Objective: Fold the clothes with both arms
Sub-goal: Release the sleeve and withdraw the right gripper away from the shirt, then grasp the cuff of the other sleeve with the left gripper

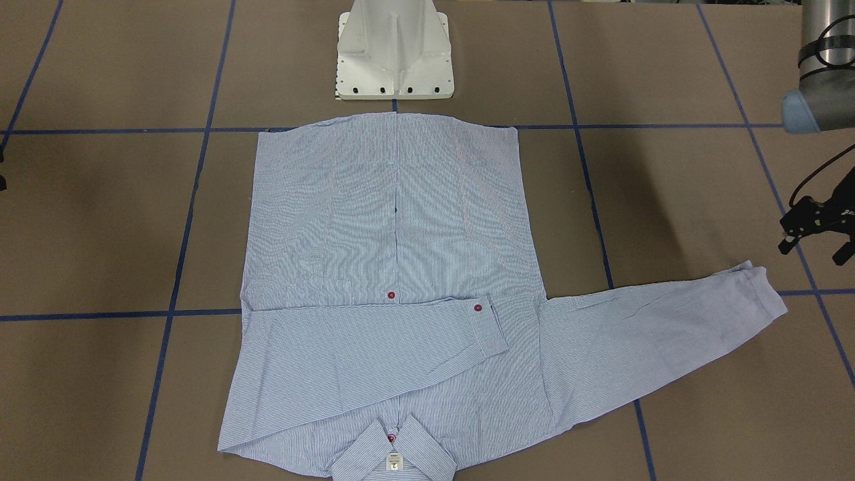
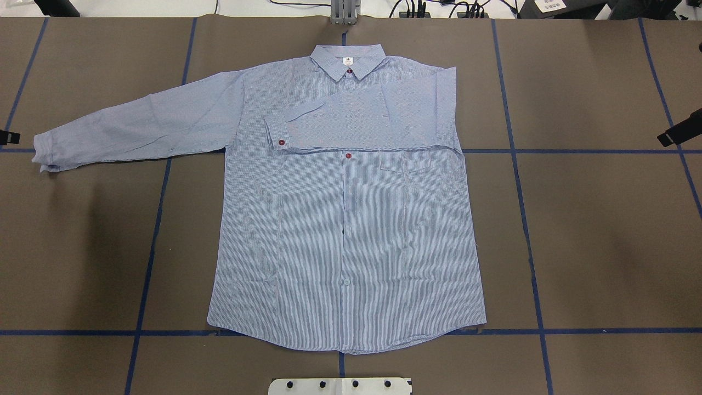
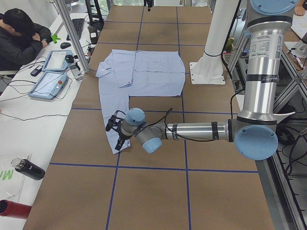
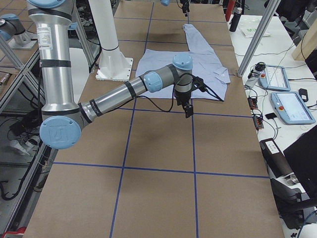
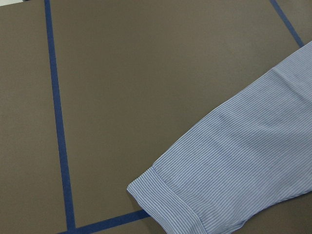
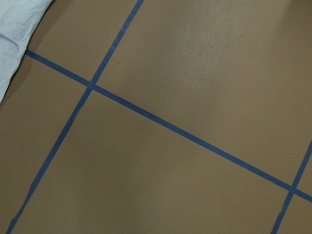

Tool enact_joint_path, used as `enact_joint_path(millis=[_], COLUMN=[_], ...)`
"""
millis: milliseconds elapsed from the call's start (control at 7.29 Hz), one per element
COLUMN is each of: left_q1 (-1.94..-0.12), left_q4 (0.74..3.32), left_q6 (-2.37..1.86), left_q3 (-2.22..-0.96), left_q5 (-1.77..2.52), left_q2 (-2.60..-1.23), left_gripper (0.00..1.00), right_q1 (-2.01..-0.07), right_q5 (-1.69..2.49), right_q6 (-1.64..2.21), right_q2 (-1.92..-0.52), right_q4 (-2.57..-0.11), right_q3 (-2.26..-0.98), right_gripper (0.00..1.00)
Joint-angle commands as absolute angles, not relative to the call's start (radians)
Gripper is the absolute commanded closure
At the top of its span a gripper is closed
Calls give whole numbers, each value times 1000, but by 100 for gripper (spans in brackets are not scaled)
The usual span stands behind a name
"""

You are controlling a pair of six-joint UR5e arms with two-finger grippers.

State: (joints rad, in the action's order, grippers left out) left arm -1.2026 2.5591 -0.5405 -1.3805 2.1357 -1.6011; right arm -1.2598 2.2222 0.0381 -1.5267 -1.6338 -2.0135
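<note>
The light blue striped shirt (image 2: 345,236) lies flat, front up, collar (image 2: 347,60) at the far side. Its sleeve on my right is folded across the chest, the cuff (image 2: 277,137) with a red button. The other sleeve (image 2: 137,126) stretches out flat towards my left. My left gripper (image 1: 811,254) hovers open and empty just beyond that sleeve's cuff (image 1: 761,287), and the left wrist view shows the cuff (image 5: 165,200) below it. My right gripper (image 2: 680,129) hangs over bare table well off the shirt's right side, holding nothing; its jaws do not show clearly.
The white pedestal base (image 1: 394,53) stands just behind the shirt's hem. The brown table (image 2: 603,247) carries a blue tape grid. An operator (image 3: 19,33) sits at a side bench with tablets (image 3: 50,79) and a bottle (image 3: 29,168).
</note>
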Motion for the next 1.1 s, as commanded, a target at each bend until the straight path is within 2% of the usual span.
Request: enact_joint_path(millis=[0, 411, 686, 960], left_q1=[-1100, -1072, -1054, -1049], left_q4=[2712, 2714, 2714, 2718], left_q6=[-688, -695, -693, -689], left_q3=[-1277, -1230, -1226, -1215], left_q5=[2068, 2022, 2020, 2022], left_q2=[-1640, -1667, -1666, -1658], left_gripper=[0, 1, 15, 15], right_q1=[-1262, -1262, -1261, -1261], right_q5=[2224, 2224, 2224, 2224], right_q6=[34, 35, 38, 43], right_q2=[-1532, -1531, -1529, -1529], right_q4=[-1634, -1634, -1634, -1634], right_q3=[-2013, -2014, -2014, -2016], right_gripper=[0, 0, 0, 0])
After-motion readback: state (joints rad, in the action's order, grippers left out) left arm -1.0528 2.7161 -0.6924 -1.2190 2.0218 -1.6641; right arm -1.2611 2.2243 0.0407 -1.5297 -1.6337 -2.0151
